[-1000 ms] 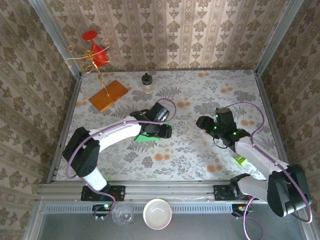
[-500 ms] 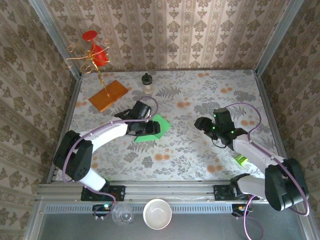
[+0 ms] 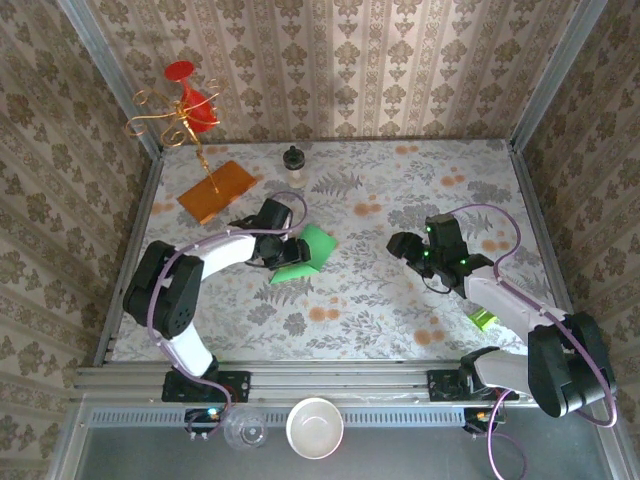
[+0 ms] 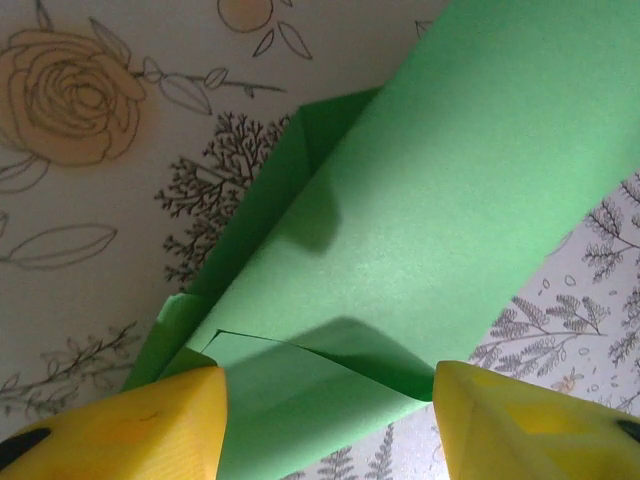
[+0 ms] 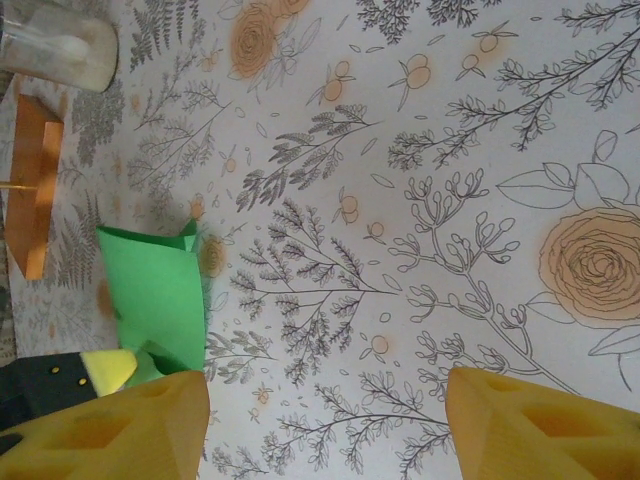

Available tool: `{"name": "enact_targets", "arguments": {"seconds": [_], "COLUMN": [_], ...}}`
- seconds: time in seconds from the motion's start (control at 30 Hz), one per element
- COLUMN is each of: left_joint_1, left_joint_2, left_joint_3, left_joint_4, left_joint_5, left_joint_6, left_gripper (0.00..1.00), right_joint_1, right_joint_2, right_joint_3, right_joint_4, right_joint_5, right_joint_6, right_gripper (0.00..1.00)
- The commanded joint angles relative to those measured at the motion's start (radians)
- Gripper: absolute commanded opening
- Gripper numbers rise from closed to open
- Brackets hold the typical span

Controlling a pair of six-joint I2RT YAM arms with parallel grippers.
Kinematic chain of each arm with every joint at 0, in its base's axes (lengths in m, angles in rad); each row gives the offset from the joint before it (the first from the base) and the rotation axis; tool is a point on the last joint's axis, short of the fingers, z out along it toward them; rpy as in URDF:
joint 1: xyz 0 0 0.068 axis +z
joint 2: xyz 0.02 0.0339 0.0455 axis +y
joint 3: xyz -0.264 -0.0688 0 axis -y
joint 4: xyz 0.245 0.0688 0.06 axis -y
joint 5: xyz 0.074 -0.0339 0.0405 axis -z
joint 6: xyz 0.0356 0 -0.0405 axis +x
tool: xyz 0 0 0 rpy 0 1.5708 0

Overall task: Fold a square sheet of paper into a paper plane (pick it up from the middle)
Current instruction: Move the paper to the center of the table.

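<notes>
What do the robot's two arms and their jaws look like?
The left arm and right arm each have white links between bulky black joints, with a thin purple cable looping alongside. Small green lights glow at the right wrist. The jaws are yellow, blocky wedges; the left pair bears black oval marks.

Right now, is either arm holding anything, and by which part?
Cannot be told: the left gripper has its jaws astride one end of the folded green paper, grip unclear. The right gripper holds nothing.
</notes>
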Motion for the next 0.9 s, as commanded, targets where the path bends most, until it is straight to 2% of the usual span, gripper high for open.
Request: {"name": "enact_targets", "arguments": {"seconds": [0.0,0.23,0.53,0.73,0.87], "left_joint_1": [0.013,0.037,0.055,0.056,0.019], "left_joint_2": [0.022,0.025,0.049,0.058,0.052], "left_joint_3": [0.038,0.014,-0.011,-0.046,-0.062], "left_joint_4": [0.02,0.044,0.052,0.082,0.082], "left_joint_5": [0.012,0.011,0.025,0.099,0.129], "left_joint_6": [0.014,-0.034,-0.079,-0.136,-0.185], "left_gripper": [0.57,0.57,0.54,0.51,0.49], "right_joint_1": [0.01,0.051,0.183,0.264,0.299], "right_joint_2": [0.018,0.067,0.218,0.284,0.286], "right_joint_3": [0.016,0.026,0.085,0.111,0.094], "right_joint_4": [0.022,0.049,0.126,0.179,0.207], "right_joint_5": [-0.029,-0.05,-0.086,-0.079,-0.044], "right_joint_6": [0.012,0.033,0.087,0.144,0.199], "right_gripper": [0.65,0.65,0.63,0.61,0.59]}}
